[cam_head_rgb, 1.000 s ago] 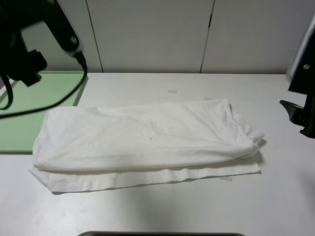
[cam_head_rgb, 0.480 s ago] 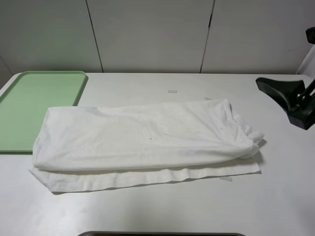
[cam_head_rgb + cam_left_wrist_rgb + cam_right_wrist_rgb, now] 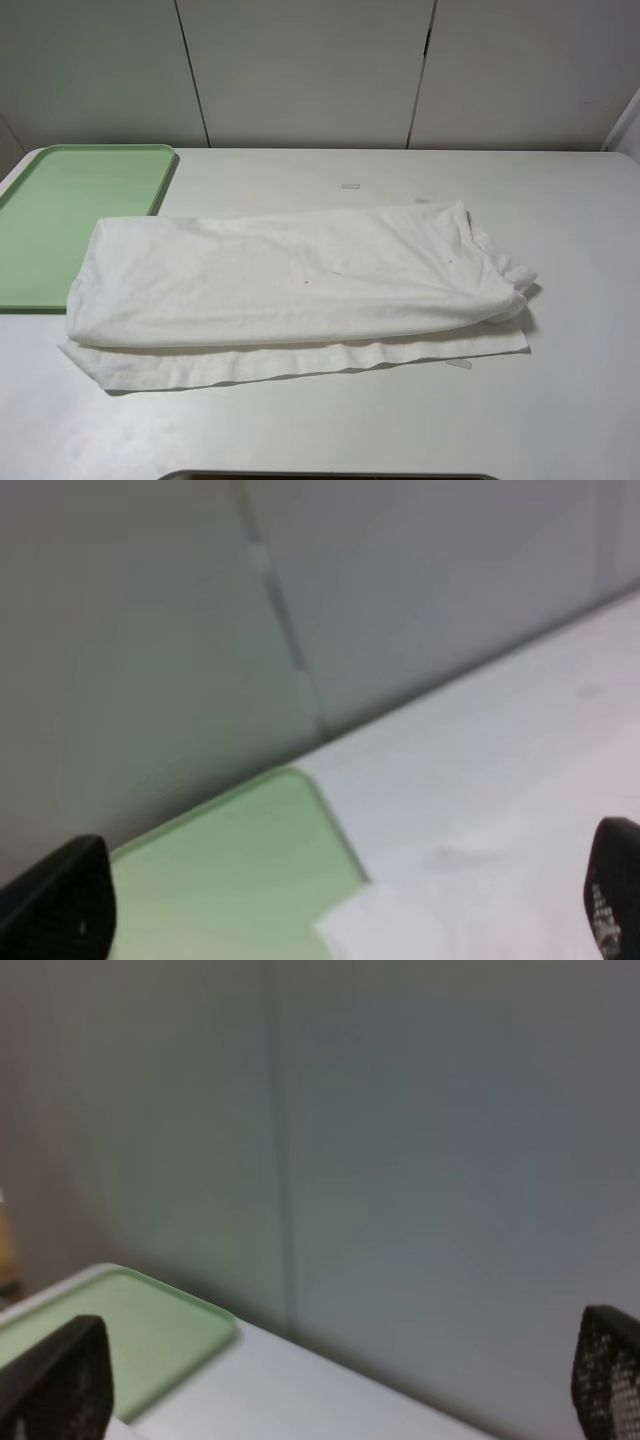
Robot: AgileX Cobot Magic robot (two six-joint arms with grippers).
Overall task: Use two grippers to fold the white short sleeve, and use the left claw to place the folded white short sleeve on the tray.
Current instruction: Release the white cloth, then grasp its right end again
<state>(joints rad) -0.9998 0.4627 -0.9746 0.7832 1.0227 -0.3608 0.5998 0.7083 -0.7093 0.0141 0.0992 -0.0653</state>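
The white short sleeve (image 3: 290, 285) lies folded into a long band across the middle of the table, with a lower layer showing along its near edge. Its left end lies over the near right corner of the light green tray (image 3: 70, 200) at the far left. Neither arm shows in the exterior high view. In the left wrist view my left gripper (image 3: 335, 905) is open and empty, raised over the tray (image 3: 230, 860) and a corner of the shirt (image 3: 420, 930). In the right wrist view my right gripper (image 3: 332, 1378) is open and empty, facing the wall and the tray (image 3: 150, 1330).
Small tape strips lie on the table behind the shirt (image 3: 350, 186) and at its near right corner (image 3: 458, 364). A grey panelled wall (image 3: 310, 70) runs behind the table. A dark edge (image 3: 330, 476) shows at the table's front.
Both arms have pulled out of the exterior high view: the left one first, then the right one, which swung off to the right. The shirt has not moved.
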